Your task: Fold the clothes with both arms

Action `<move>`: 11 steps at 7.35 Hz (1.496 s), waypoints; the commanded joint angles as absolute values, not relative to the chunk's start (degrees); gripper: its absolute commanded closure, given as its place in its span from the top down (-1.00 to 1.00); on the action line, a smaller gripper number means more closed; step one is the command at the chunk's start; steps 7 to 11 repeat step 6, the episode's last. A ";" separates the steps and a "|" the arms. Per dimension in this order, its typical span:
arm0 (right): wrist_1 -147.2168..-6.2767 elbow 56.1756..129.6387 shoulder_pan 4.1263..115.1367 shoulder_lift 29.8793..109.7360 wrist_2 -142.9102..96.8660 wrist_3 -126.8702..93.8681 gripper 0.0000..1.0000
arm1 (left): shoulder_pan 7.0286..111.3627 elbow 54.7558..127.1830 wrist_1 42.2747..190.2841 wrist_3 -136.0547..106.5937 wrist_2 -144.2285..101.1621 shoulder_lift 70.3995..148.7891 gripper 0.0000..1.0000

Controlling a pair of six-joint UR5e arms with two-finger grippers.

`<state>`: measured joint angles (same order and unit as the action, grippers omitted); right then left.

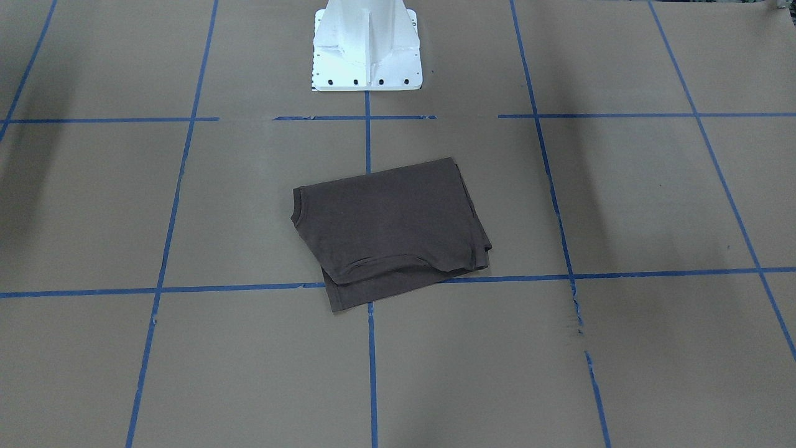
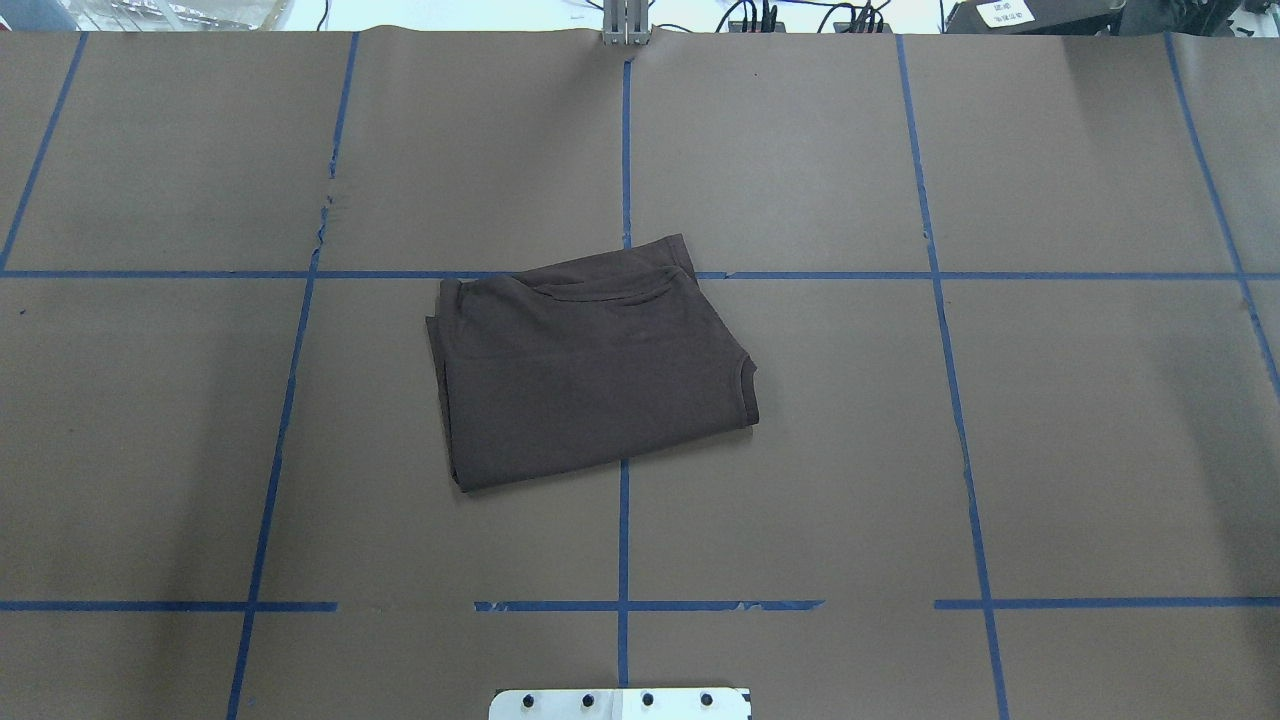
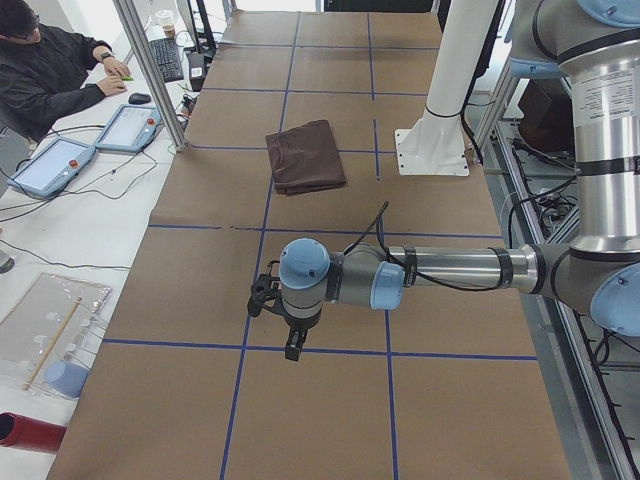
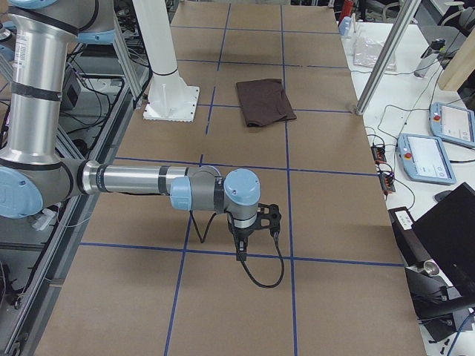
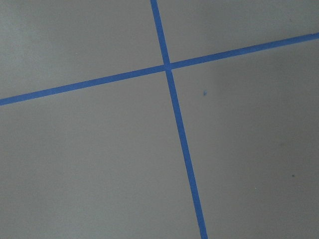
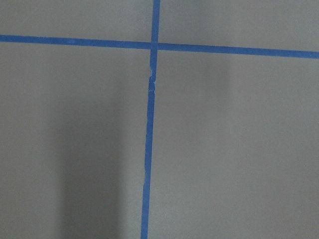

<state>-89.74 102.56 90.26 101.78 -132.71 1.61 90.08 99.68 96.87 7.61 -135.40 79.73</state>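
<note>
The brown surface [image 2: 1050, 450] with blue tape lines [image 2: 624, 540] is lying under everything. The left arm [image 3: 450, 268] is reaching out low over one end, and the right arm [image 4: 133, 180] over the other, both well apart from the shirt. The dark brown T-shirt [image 2: 590, 365] is lying folded flat near the middle. The left gripper [image 3: 294, 345] and right gripper [image 4: 239, 248] are pointing down. I cannot tell if their fingers are apart or together.

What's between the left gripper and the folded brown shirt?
Nothing: the exterior left view shows only brown paper and blue tape between the left gripper and the shirt.
</note>
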 commanded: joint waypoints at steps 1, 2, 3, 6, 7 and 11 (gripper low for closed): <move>-89.65 102.48 90.26 101.78 -132.71 1.58 1.00 | 90.00 99.67 96.86 7.56 -135.44 79.72 1.00; -89.65 102.48 90.26 101.86 -132.71 1.67 1.00 | 90.00 99.67 96.86 7.56 -135.44 79.72 1.00; -89.65 102.48 90.26 101.87 -132.71 1.67 1.00 | 90.00 99.67 96.94 7.65 -135.44 79.72 1.00; -89.65 101.95 90.18 101.87 -132.54 1.76 1.00 | 89.74 99.41 97.21 7.73 -135.44 79.80 1.00; -89.65 101.95 90.18 101.87 -132.54 1.76 1.00 | 89.74 99.41 97.21 7.73 -135.44 79.80 1.00; -89.65 101.95 90.18 101.87 -132.54 1.76 1.00 | 89.74 99.41 97.21 7.73 -135.44 79.80 1.00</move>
